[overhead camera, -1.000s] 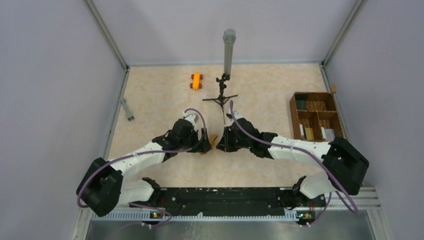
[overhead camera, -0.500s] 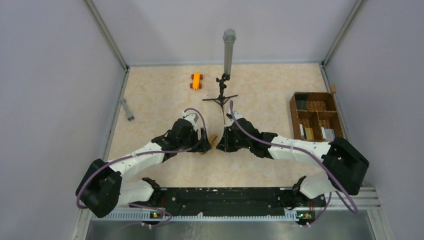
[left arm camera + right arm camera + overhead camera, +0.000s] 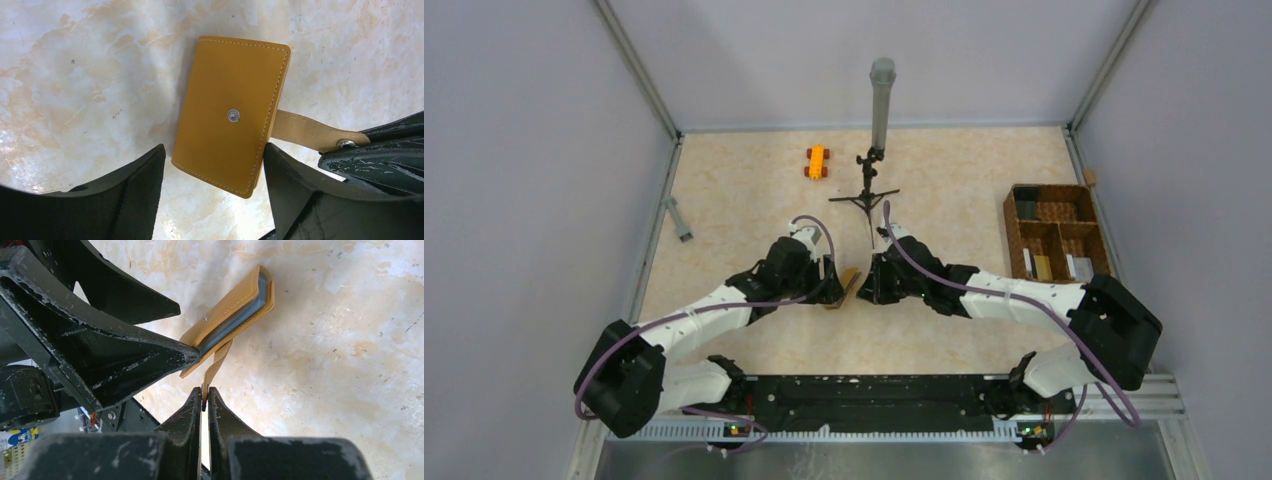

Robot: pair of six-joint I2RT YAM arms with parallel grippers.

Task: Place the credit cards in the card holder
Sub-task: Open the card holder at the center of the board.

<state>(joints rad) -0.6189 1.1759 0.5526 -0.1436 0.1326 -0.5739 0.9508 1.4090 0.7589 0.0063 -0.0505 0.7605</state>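
One tripod point(image 3: 865, 195) stands near the card holder point(image 3: 227, 115); basket point(image 3: 1007, 225) well apart.

My view from top cam: beige marbled surface point(image 3: 744, 200), matte, faint veining. Pale grey-lilac panels box it in: back wall point(image 3: 874, 40), left wall point(image 3: 524, 180), right wall point(image 3: 1184, 150). Aluminium struts point(image 3: 636, 70) run up both rear corners. Finned metal rail point(image 3: 874, 428) along near edge, steel strip point(image 3: 874, 462) below it. Light even, diffuse; I see soft glare patches on surface in wrist cams.
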